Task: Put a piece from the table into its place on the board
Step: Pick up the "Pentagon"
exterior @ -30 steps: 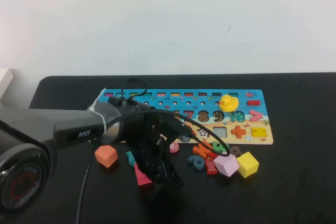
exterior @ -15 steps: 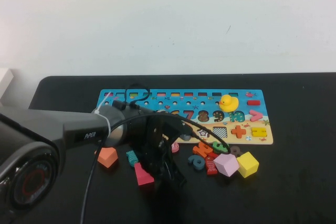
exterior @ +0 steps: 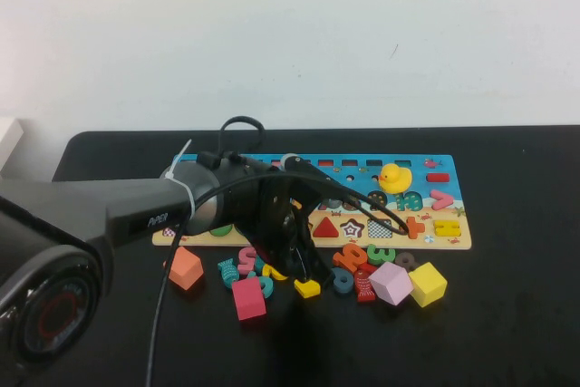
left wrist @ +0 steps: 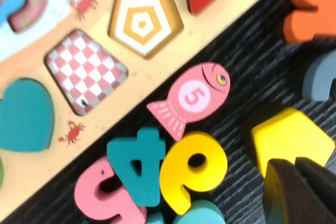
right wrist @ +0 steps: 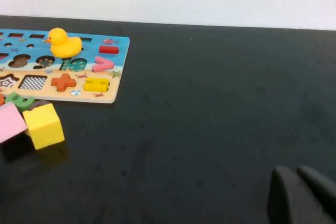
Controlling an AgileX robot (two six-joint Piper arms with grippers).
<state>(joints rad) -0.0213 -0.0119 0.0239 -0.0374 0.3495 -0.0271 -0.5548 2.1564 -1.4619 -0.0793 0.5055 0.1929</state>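
The left pincer, pressed together and empty, is hovering right beside the yellow pentagon lying on the desk, just near of the board. The right pincer, also pressed together, is idling far right.

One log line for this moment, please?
left gripper: jaws shut, at yellow pentagon | yellow pentagon: on table, off board | right gripper: jaws shut, over table

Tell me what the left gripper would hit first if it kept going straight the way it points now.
Most likely the yellow pentagon piece on the table: the left gripper sits right over its edge. Exact depth is unclear. The right gripper hangs away from the board.
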